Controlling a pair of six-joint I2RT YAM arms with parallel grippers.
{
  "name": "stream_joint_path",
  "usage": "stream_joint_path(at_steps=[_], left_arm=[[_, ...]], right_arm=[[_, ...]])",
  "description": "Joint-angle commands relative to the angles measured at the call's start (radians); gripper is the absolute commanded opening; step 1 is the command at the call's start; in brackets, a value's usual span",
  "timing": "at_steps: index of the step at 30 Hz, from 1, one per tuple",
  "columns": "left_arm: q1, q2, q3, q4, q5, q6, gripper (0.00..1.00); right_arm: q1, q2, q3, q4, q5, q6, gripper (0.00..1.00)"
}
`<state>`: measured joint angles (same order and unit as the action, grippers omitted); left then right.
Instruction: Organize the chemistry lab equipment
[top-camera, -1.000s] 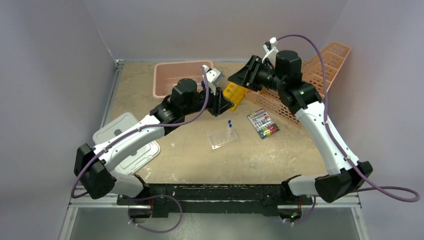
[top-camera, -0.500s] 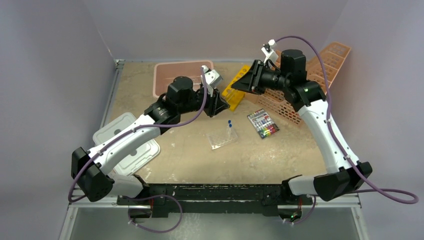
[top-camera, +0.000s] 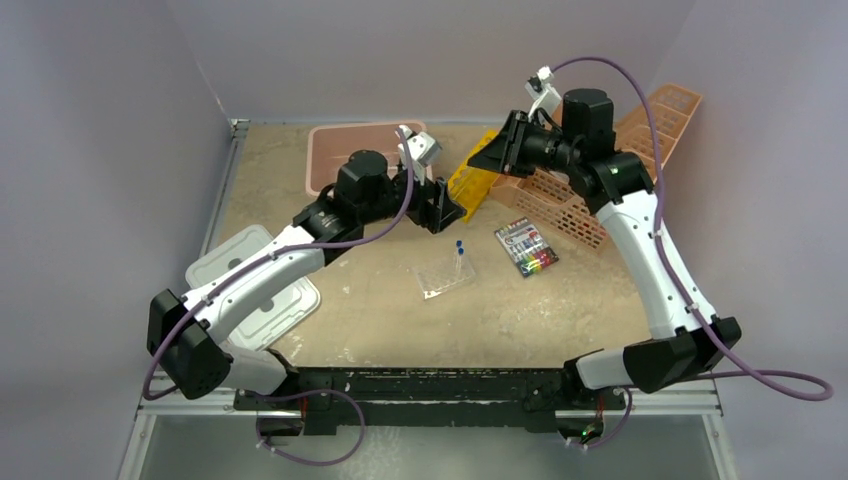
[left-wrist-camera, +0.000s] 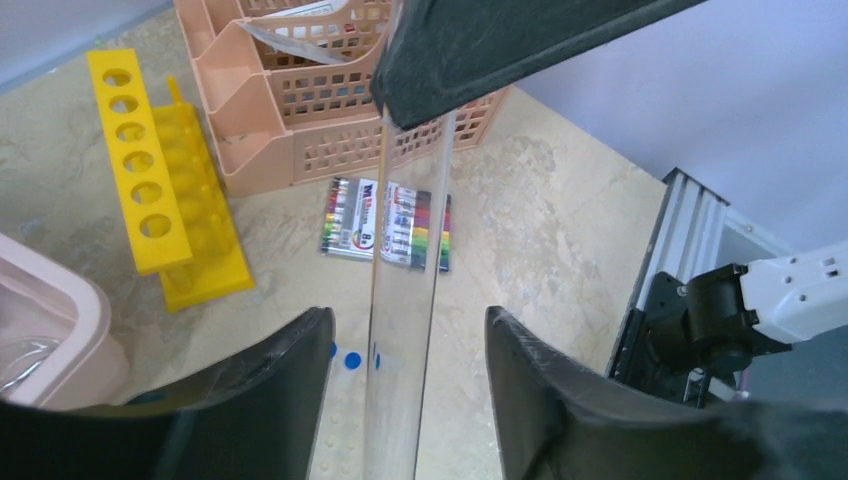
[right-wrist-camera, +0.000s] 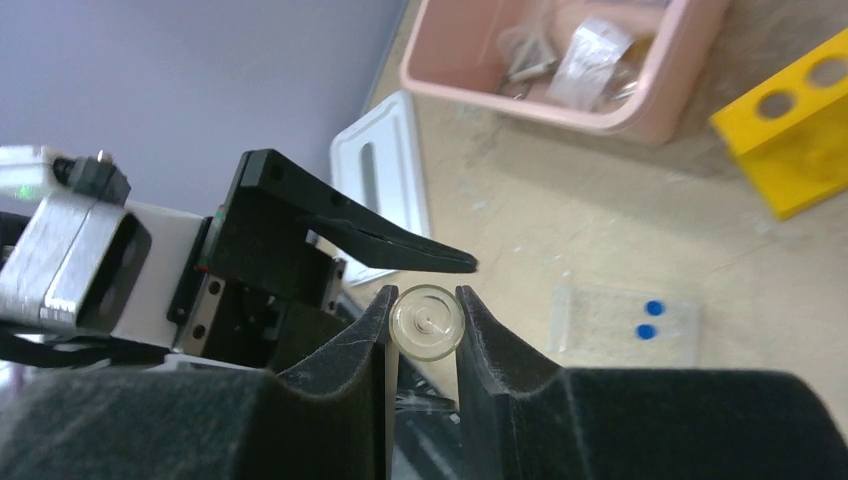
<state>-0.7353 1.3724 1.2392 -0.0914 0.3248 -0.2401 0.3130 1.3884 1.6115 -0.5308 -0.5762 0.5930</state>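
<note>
From above, my left gripper (top-camera: 443, 205) and right gripper (top-camera: 492, 157) meet over the far middle of the table (top-camera: 560, 300), just beside the yellow rack (top-camera: 470, 185). The pink bin (top-camera: 335, 150) sits along the back edge and the basket (top-camera: 600, 160) fills the far right corner up to the wall. The lid (top-camera: 250, 285) lies at the left edge, partly under my left arm. The well plate (top-camera: 445, 277) is mid-table with the blue caps (top-camera: 459, 243) standing on it and the marker pack (top-camera: 527, 247) to its right. Bare tabletop runs from there to the arm bases.

On the left wrist camera, my left gripper (left-wrist-camera: 408, 320) is spread wide. The tube (left-wrist-camera: 400, 260) hangs between its fingers (left-wrist-camera: 270, 385), touching neither, with a gap on each side. The right gripper's finger (left-wrist-camera: 480, 45) holds the tube's top. Below lie the rack (left-wrist-camera: 150, 170), basket (left-wrist-camera: 300, 110) and pack (left-wrist-camera: 385, 225), whose print is too blurred for me to read.

On the right wrist camera, my right gripper (right-wrist-camera: 427, 300) is clamped on the tube (right-wrist-camera: 427, 322), seen end-on. A left finger (right-wrist-camera: 370, 235) is close beside it. The bin (right-wrist-camera: 560, 85), rack (right-wrist-camera: 790, 150), lid (right-wrist-camera: 385, 190) and plate (right-wrist-camera: 625, 325) with its caps (right-wrist-camera: 654, 307) lie below
</note>
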Motion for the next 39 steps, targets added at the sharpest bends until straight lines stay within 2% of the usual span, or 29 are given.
stream_joint_path(at_steps=[1, 6, 8, 13, 18, 23, 30, 39], left_arm=[[0.057, -0.006, 0.032, 0.066, -0.126, -0.120, 0.73], [0.149, -0.051, -0.013, 0.071, -0.197, -0.243, 0.76], [0.169, -0.077, -0.037, 0.037, -0.276, -0.276, 0.76], [0.182, -0.128, -0.103, -0.070, -0.477, -0.336, 0.76], [0.189, -0.169, -0.196, -0.125, -0.588, -0.440, 0.75], [0.193, -0.182, -0.226, -0.152, -0.628, -0.472, 0.75], [0.196, -0.170, -0.214, -0.176, -0.645, -0.458, 0.75], [0.201, -0.155, -0.193, -0.199, -0.647, -0.438, 0.75]], right_arm=[[-0.007, 0.006, 0.087, 0.006, 0.195, -0.155, 0.15], [-0.006, 0.025, 0.091, 0.057, 0.413, -0.321, 0.15], [-0.001, 0.035, 0.080, 0.112, 0.498, -0.395, 0.15], [0.038, 0.080, 0.016, 0.253, 0.639, -0.501, 0.15], [0.124, 0.178, 0.000, 0.358, 0.747, -0.587, 0.14], [0.161, 0.243, -0.035, 0.476, 0.721, -0.619, 0.14], [0.170, 0.305, -0.071, 0.550, 0.686, -0.601, 0.13], [0.169, 0.342, -0.095, 0.544, 0.656, -0.564, 0.13]])
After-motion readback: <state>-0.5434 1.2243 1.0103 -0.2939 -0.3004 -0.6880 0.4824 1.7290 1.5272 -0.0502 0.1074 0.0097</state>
